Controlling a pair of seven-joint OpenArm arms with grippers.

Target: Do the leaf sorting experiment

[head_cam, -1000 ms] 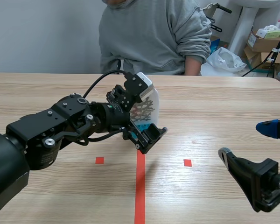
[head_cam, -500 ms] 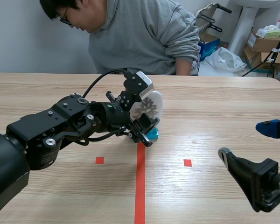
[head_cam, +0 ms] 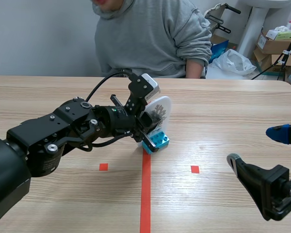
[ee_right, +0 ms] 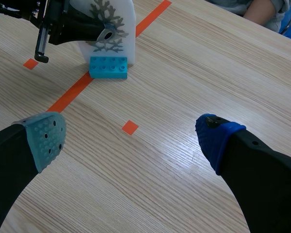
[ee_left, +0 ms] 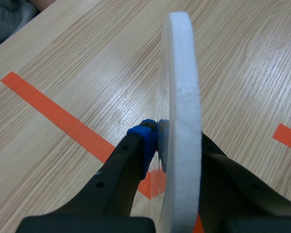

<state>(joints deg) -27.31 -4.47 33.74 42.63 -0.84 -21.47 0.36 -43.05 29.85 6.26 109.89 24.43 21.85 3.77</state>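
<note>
Your left gripper has just clamped on the leaf card, its blue brick still resting partway along the tape line, so it looks ready for lifting. Your right gripper gapes wide, well off that line.

Left hand, stretched forward, clamps the leaf card; right hand hangs high, spread wide.

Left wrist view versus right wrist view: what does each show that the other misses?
Only the left wrist view: the white card seen edge-on, with the left pincer pressing on both its faces. Only the right wrist view: the leaf print on the card's face, its blue brick base, and the open right pincer. Both: the card, the left pincer holding it, and the orange tape line.
</note>
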